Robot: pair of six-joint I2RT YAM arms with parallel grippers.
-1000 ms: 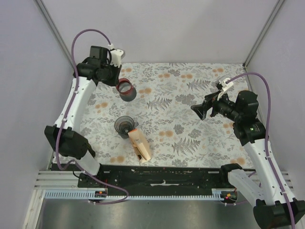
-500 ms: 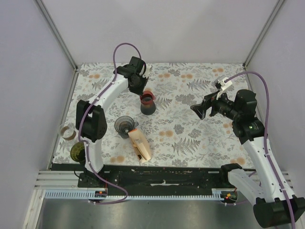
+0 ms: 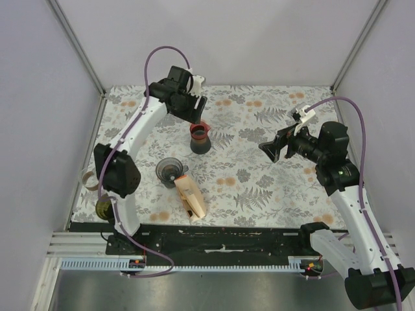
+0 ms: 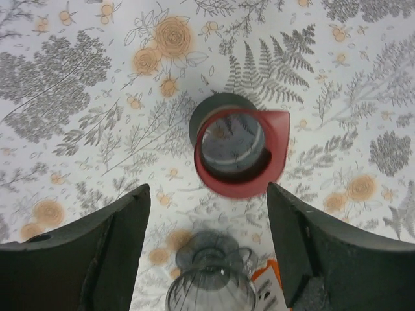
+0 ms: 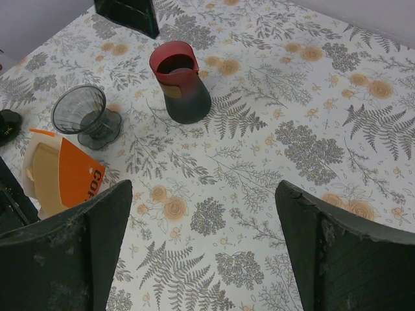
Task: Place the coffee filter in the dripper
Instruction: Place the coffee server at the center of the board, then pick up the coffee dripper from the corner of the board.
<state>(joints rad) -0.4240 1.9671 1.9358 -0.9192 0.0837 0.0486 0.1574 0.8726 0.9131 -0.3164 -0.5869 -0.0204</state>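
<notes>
The clear grey dripper [image 3: 170,170] stands upright on the floral cloth, also visible in the wrist views [image 4: 211,285] [image 5: 84,113]. Just in front of it lies the coffee filter pack [image 3: 190,197], tan paper in an orange sleeve [image 5: 61,175]. My left gripper [image 3: 196,113] hangs open above and just behind a dark carafe with a red rim [image 3: 200,138], touching nothing; the carafe's mouth [image 4: 240,152] shows beyond the gripper [image 4: 207,189]. My right gripper [image 3: 269,150] hovers open and empty over the right half of the table [image 5: 202,188].
A tape ring [image 3: 87,178] and a dark round object [image 3: 104,207] sit on the cloth at the left edge. The left arm arches over the cloth's back left. Grey walls close in the table on three sides.
The left arm carried the carafe from the back left to behind the dripper, set it down, opened and drew back slightly. The right arm has not moved.
</notes>
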